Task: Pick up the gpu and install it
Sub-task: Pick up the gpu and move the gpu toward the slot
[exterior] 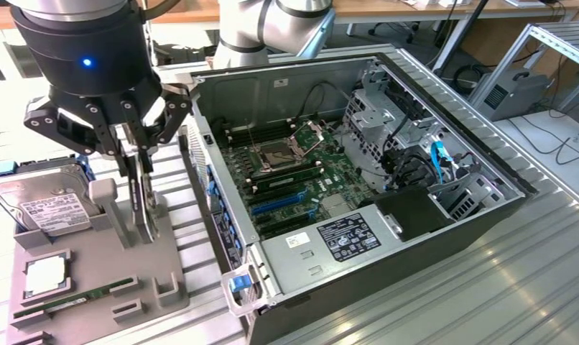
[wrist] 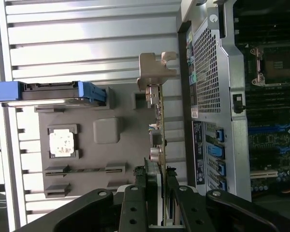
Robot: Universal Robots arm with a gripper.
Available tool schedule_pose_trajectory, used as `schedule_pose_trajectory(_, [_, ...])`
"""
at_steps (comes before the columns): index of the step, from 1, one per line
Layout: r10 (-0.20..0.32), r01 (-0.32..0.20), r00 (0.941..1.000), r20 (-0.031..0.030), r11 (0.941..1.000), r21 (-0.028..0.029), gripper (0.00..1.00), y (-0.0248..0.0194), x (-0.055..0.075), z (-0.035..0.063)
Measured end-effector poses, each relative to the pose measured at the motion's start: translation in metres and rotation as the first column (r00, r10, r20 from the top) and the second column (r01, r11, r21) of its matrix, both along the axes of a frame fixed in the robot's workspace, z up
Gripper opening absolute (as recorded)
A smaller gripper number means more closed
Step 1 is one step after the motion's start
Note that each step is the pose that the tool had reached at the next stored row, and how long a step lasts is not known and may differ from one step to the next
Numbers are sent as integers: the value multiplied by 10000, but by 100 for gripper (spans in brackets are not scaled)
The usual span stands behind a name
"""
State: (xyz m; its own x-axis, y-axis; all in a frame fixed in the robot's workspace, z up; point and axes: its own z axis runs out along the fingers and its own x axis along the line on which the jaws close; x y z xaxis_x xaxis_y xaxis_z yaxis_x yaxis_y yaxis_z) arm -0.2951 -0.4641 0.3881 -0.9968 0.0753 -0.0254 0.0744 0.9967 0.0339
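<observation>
The gpu hangs on edge over the grey parts holder, at the exterior view's left, beside the open computer case. My gripper holds it from above, its fingers shut on the two faces of the card. The card's lower edge is clear above the holder. In the wrist view the gpu appears edge-on, its silver bracket at the far end, with my gripper clamped on it. The motherboard with blue slots lies in the case.
The holder also carries a hard drive, a processor chip and a green RAM stick. The case's rear wall rises close beside the card. Ribbed metal table surrounds the case; a second robot arm stands behind.
</observation>
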Motion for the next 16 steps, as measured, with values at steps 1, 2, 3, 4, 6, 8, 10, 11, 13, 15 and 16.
schedule_pose_trajectory(1, [0,0,10000,-1,10000,0,27,0,0,7])
schedule_pose_trajectory(2, [0,0,10000,0,10000,0,27,0,0,14])
schedule_pose_trajectory(3, [0,0,10000,0,10000,1,27,0,0,22])
schedule_pose_trajectory(4, [0,0,10000,-1,10000,-1,27,0,0,35])
schedule_pose_trajectory(6, [0,0,10000,0,10000,0,27,0,1,54])
schedule_pose_trajectory(8, [0,0,10000,0,10000,0,27,0,2,71])
schedule_pose_trajectory(10, [0,0,10000,0,10000,1,27,0,2,84])
schedule_pose_trajectory(11, [0,0,10000,0,10000,0,27,0,2,91])
schedule_pose_trajectory(13, [-1,1,10000,0,10000,0,27,0,2,106])
schedule_pose_trajectory(15, [0,0,10000,0,10000,0,27,0,2,121])
schedule_pose_trajectory(16, [0,0,10000,0,10000,0,27,0,2,129])
